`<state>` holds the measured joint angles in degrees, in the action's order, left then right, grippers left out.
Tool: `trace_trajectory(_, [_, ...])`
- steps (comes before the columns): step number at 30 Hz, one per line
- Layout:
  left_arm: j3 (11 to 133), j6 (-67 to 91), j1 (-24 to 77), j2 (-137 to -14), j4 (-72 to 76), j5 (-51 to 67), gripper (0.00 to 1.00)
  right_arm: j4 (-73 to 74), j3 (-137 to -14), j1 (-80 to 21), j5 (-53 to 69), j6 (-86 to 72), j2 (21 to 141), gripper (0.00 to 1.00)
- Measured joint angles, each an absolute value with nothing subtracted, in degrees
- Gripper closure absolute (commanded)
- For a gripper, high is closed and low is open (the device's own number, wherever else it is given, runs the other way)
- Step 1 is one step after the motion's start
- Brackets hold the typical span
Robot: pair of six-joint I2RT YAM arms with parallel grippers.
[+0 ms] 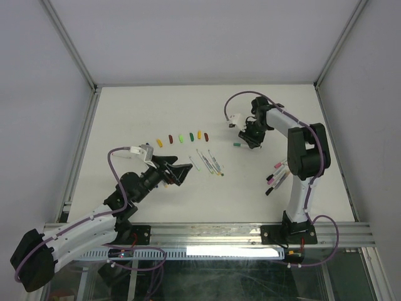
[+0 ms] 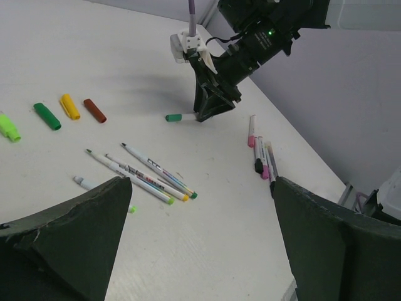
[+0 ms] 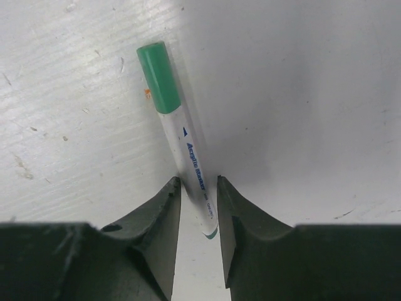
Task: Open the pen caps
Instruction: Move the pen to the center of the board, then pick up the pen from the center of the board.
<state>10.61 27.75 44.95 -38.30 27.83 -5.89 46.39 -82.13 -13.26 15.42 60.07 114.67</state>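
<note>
**Capped pen between the right tool's jaws; loose caps in a row at far centre**

The right tool (image 3: 198,188) stands over the far right of the table (image 1: 138,113). Its jaws are narrowly parted astride the barrel of a white pen (image 3: 191,157) lying flat. A sliver of table shows between the barrel and one jaw, so nothing is pinched. The pen's green cap (image 3: 156,75) is on and lies clear of the jaws. The left tool (image 2: 202,188) hangs over the near left-centre, spread wide, with nothing between its jaws.

Surroundings: six loose pen caps (image 1: 180,137) lie in a row left of the right tool, well apart from it. They are yellow, maroon, two green, orange-yellow and brown. Just near of the row lie several bare pens (image 1: 208,162), fanned out. A bundle of capped pens (image 1: 276,175), with pink and black ends, lies at the near right beside the right arm.

Obscured: from above, the right tool covers the white pen's barrel, and only the cap end and the tip of the other end show. In its own view, the left tool's fingers block the near table, and the cap row is cut off at the left edge. The number of pens in the bundle cannot be read.
</note>
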Motion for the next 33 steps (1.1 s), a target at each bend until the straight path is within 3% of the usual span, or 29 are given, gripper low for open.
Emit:
trace_trajectory(4, [10.13, 30.50, 44.95, -41.41, 31.90, -5.45, 0.01, 43.83, -79.15, -13.56, 15.09, 58.96, 112.75, 0.74])
trace_trajectory(7, [9.82, 33.01, 44.93, -45.06, 36.14, -5.06, 0.01, 41.34, -76.55, -14.15, 14.57, 58.39, 111.11, 0.83])
trace_trajectory(10, [9.85, 35.53, 44.91, -49.69, 40.29, -4.08, 0.01, 39.64, -74.83, -15.11, 13.69, 57.71, 109.97, 1.00])
trace_trajectory(19, [14.26, 43.42, 44.25, -67.83, 49.52, -1.32, 0.12, 38.33, -74.30, -14.76, 17.23, 52.47, 109.54, 1.00])
trace_trajectory(23, [18.83, 46.52, 43.75, -76.16, 52.66, -1.34, 0.23, 38.15, -73.30, -13.10, 23.24, 49.45, 109.10, 1.00])
trace_trajectory(33, [34.20, 53.47, 43.03, -97.69, 54.54, -1.41, 0.26, 37.87, -69.38, -11.00, 30.83, 45.74, 107.28, 1.00])
